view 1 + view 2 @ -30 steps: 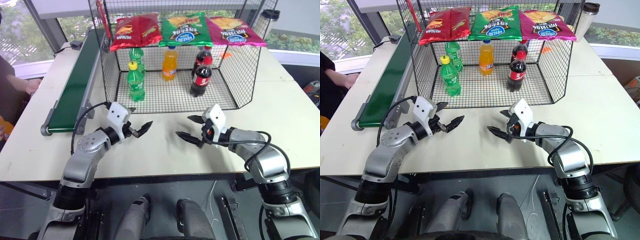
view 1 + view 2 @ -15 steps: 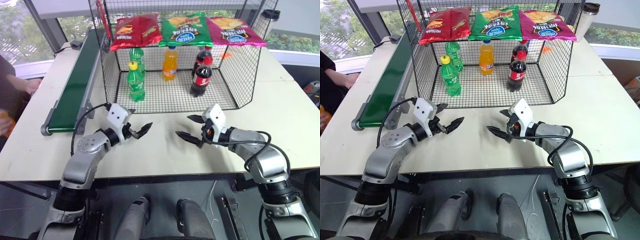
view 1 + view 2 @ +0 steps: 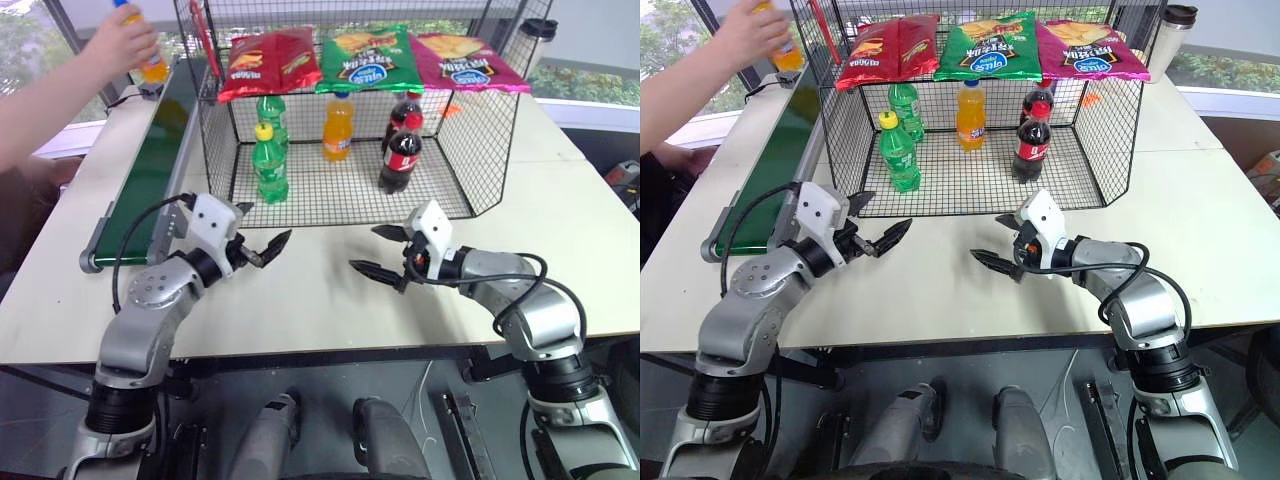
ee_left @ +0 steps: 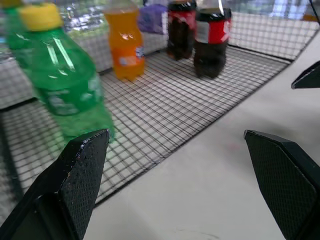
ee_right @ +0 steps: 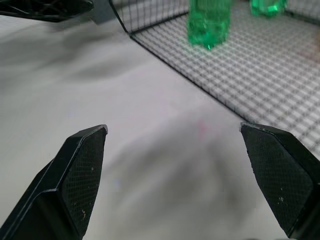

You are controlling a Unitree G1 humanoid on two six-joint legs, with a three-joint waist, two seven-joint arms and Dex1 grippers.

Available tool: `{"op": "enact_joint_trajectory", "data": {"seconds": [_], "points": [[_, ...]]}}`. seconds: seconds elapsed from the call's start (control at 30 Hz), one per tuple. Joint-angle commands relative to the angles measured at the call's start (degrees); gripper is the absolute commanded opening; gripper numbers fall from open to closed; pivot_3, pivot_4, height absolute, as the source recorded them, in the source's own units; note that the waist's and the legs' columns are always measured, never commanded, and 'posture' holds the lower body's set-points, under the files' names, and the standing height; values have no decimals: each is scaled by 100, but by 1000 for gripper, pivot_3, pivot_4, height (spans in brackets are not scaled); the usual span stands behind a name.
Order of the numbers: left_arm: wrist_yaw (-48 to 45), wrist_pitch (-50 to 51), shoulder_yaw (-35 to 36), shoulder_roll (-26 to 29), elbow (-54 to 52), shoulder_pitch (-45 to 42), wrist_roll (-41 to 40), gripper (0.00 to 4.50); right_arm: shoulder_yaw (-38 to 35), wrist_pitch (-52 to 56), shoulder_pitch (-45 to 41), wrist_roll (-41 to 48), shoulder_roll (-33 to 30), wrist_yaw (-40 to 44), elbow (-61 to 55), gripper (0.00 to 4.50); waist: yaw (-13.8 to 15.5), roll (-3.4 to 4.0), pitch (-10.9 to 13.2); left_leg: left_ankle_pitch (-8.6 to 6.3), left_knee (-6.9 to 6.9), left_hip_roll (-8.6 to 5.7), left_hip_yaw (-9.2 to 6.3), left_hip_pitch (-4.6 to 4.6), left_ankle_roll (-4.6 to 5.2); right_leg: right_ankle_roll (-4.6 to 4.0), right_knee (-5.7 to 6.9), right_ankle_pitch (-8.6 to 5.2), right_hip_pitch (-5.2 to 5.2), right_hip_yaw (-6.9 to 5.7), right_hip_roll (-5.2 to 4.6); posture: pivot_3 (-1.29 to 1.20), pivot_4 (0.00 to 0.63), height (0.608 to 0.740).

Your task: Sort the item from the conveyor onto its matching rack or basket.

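Observation:
A person's hand holds the item, an orange soda bottle (image 3: 152, 68) with a blue cap, above the far end of the dark green conveyor (image 3: 150, 180) along the table's left side. The black wire-mesh cage (image 3: 492, 150) stands at the back middle of the table. My left gripper (image 3: 265, 222) hovers open and empty over the table, just in front of the cage's left corner and right of the belt's near end. To its right, my right gripper (image 3: 363, 248) is also open and empty, and the two point toward each other. In the left wrist view its fingers (image 4: 82, 170) stand wide apart.
Inside the cage stand two green soda bottles (image 3: 270, 165), an orange soda bottle (image 3: 338, 125) and two cola bottles (image 3: 400, 155). Three chip bags (image 3: 370, 58) lie on its top. A lidded cup (image 3: 540, 35) stands at the back right. The person's arm (image 3: 50, 110) reaches over the table's left edge.
A person's arm has reached in from the left and now holds an orange soda bottle over the conveyor's far end. My left gripper has risen slightly and shifted left.

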Motion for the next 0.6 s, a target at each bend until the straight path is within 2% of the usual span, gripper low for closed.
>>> {"op": "enact_joint_trajectory", "data": {"seconds": [0.03,0.43,0.6], "points": [[109,71,240,82,-340,19,-107,4500,-59,-2,-203,137,-40,93,-220,4389,11,0,0,0,0,-1,0,0,0,0,0,0,1,0,0,0,150,738],[221,62,126,26,-387,114,-81,4500,-39,51,-293,168,-37,232,-242,4389,5,0,0,0,0,0,0,0,0,-1,0,0,1,0,0,0,150,738],[343,162,425,75,-422,95,-160,4500,-70,168,-361,325,-49,316,-415,4389,4,0,0,0,0,0,0,0,0,-1,0,0,0,0,-1,0,150,738]]}}
